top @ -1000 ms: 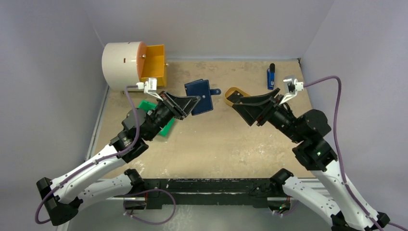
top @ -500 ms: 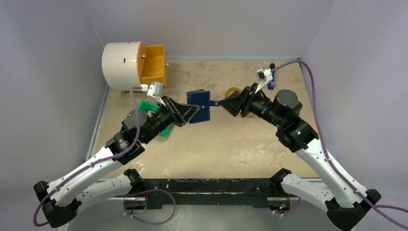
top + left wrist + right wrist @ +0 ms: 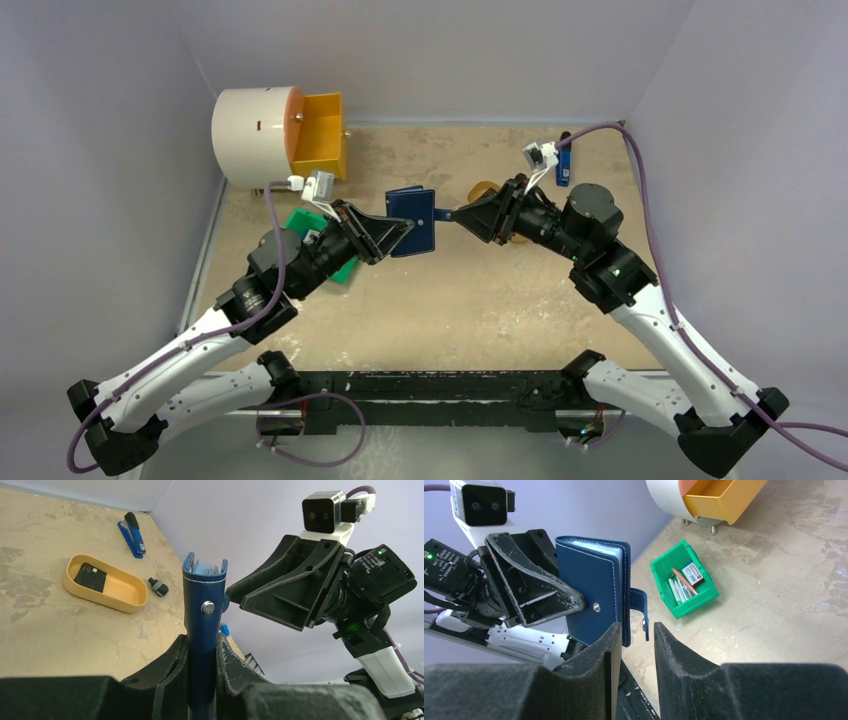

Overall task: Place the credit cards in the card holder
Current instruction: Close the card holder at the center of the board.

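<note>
The card holder (image 3: 412,220) is a navy folding wallet held upright off the table, with my left gripper (image 3: 400,228) shut on its lower part (image 3: 202,610). Pale card edges (image 3: 202,569) show in its top. My right gripper (image 3: 450,216) meets it from the right. In the right wrist view the holder's free edge (image 3: 591,587) and its hanging snap tab (image 3: 640,605) sit in the gap of the right gripper (image 3: 636,627), whose jaws stand narrowly apart. A dark card (image 3: 91,577) lies in the yellow tray (image 3: 107,597).
A green bin (image 3: 684,587) with pens and small items sits left of centre. A white drum with an orange drawer (image 3: 270,125) stands at the back left. A blue stapler (image 3: 563,160) lies at the back right, with a small black cylinder (image 3: 159,586) near the tray.
My right arm shifted slightly left at the holder's tab side, and its jaws narrowed. The left gripper kept hold of the holder, turning it slightly.
</note>
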Robot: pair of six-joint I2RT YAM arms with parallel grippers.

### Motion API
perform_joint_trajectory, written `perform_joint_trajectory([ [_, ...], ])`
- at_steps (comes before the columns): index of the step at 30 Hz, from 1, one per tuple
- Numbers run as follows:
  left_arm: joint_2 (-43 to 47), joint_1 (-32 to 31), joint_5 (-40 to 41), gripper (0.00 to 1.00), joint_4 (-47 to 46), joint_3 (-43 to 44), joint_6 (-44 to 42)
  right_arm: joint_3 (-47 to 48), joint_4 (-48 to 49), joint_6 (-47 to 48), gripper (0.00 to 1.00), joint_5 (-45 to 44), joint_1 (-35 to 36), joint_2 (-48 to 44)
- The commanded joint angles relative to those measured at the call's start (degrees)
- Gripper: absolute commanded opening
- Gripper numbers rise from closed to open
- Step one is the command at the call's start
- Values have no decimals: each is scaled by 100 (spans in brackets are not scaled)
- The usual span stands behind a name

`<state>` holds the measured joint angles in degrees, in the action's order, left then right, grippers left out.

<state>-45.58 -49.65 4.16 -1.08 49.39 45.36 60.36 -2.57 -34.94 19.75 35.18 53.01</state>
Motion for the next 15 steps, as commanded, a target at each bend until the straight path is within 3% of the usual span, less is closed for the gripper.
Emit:
perform_joint_trajectory([
  [1, 138, -10, -75, 0, -349, 285, -75, 57, 272, -31, 33, 114, -28, 16],
  [6, 171, -11, -62, 0, -339, 296, -96, 46, 266, -6, 35, 84, -28, 20],
  [15, 190, -10, -47, 0, -340, 283, -89, 79, 274, -22, 25, 321, -27, 134],
])
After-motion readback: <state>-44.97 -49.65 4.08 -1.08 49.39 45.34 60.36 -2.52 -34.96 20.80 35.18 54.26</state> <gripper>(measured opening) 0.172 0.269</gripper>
